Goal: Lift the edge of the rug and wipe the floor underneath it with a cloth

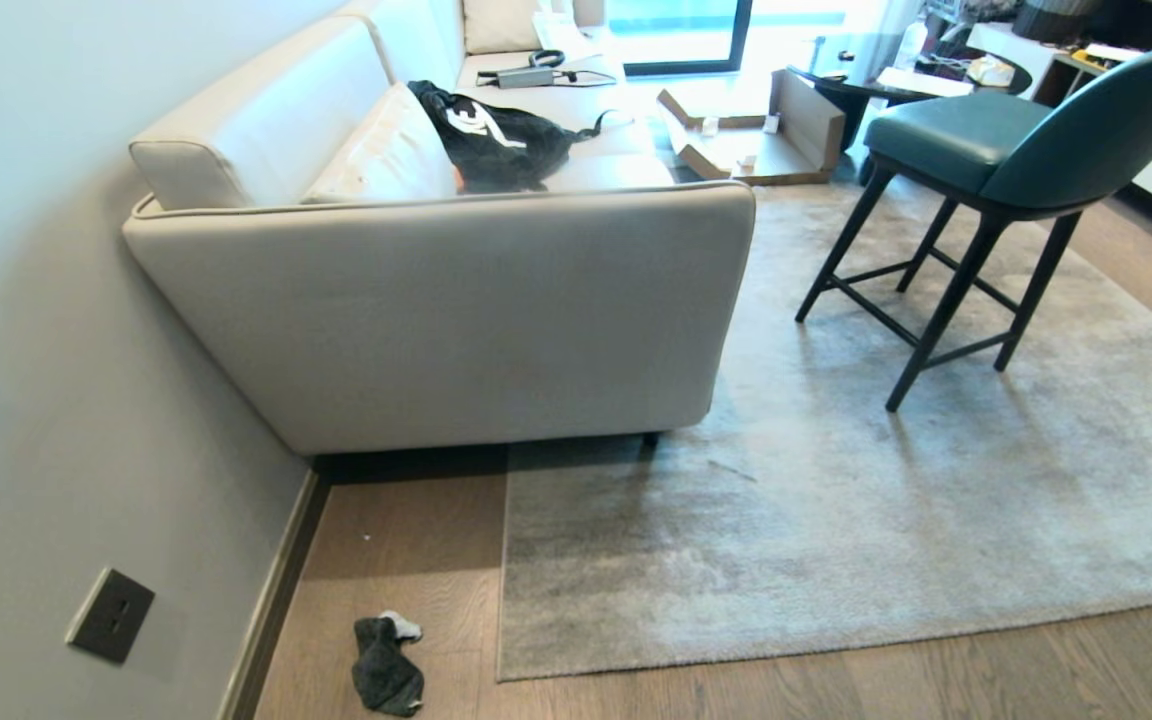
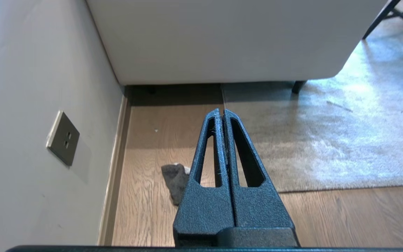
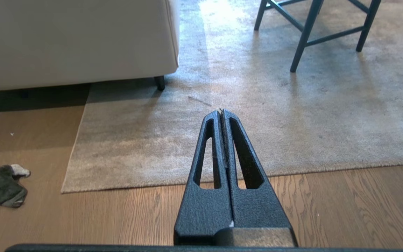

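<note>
A: Inspecting the left gripper (image 2: 222, 111) first: both black fingers are pressed flat together along their full length, and nothing sits between them. It hangs above the floor (image 2: 145, 196) and touches no object.

B: And the cloth (image 2: 175, 182)?

A: In the left wrist view it lies crumpled on the planks, low beside the left finger's outer side and partly hidden behind that finger, on the side towards the wall (image 2: 30, 105) and its socket plate (image 2: 63, 138). No contact with the fingers is visible.

B: State of the right gripper (image 3: 221, 112)?

A: Identical: fingers together, empty, suspended over the grey rug. The rug edge (image 3: 327, 169) runs across behind the fingers, with its square corner out past the left finger. The cloth lies well apart from this gripper, beyond that corner, on bare floor.

B: Other objects near the fingertips?

A: Beyond both tips stands the pale sofa (image 1: 456, 300), one dark foot resting on the rug. The green chair (image 1: 986, 150) stands on the rug further out, off the right gripper's right finger. Neither gripper appears in the head view.
</note>
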Controlling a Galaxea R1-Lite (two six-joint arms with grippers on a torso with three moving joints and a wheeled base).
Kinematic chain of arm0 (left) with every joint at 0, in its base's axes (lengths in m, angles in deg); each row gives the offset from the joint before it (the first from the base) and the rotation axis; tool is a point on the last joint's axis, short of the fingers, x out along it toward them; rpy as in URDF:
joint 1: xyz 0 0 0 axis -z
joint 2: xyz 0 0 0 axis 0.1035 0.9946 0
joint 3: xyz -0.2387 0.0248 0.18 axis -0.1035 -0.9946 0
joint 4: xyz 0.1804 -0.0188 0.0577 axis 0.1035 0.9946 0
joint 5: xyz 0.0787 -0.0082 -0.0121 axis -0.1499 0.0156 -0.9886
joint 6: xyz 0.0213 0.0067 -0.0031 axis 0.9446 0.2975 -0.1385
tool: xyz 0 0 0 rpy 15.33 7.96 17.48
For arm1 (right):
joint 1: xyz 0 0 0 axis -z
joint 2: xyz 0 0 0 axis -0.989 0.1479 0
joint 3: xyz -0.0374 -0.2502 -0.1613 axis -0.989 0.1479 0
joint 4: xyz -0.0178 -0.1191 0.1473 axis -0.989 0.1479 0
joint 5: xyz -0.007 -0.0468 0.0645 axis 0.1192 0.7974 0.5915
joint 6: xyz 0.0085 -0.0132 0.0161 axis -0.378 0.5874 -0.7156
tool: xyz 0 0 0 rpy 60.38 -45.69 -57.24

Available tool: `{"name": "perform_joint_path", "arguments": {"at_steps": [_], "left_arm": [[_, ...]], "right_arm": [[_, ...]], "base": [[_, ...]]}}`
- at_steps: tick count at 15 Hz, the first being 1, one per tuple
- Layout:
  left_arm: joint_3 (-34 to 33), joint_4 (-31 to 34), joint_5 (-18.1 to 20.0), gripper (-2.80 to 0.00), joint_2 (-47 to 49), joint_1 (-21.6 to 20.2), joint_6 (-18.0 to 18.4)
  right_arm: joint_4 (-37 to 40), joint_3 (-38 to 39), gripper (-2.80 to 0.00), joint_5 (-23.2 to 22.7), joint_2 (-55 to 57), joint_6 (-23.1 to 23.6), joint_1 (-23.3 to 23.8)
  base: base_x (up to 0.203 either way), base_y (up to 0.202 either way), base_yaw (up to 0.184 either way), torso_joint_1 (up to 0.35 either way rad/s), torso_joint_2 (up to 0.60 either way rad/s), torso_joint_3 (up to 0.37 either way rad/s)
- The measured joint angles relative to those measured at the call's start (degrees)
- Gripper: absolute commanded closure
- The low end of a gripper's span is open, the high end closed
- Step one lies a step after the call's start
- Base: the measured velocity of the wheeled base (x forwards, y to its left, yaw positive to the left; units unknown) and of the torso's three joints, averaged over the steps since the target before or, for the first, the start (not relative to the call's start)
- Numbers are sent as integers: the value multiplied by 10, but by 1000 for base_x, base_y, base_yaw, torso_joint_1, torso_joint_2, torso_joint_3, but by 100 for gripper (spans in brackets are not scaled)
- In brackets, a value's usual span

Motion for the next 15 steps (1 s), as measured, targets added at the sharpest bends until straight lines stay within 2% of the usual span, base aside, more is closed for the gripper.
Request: {"name": "perform_joint_path", "arguments": {"at_steps": [7, 15], "left_arm": [[0, 0, 0, 0, 0, 0, 0], [0, 0, 0, 0, 0, 0, -2]], "right_arm": [[0, 0, 0, 0, 0, 0, 0], [0, 0, 0, 0, 0, 0, 0]], "base": [[0, 0, 0, 4, 0, 204], [0, 0, 0, 2, 1, 29]]}}
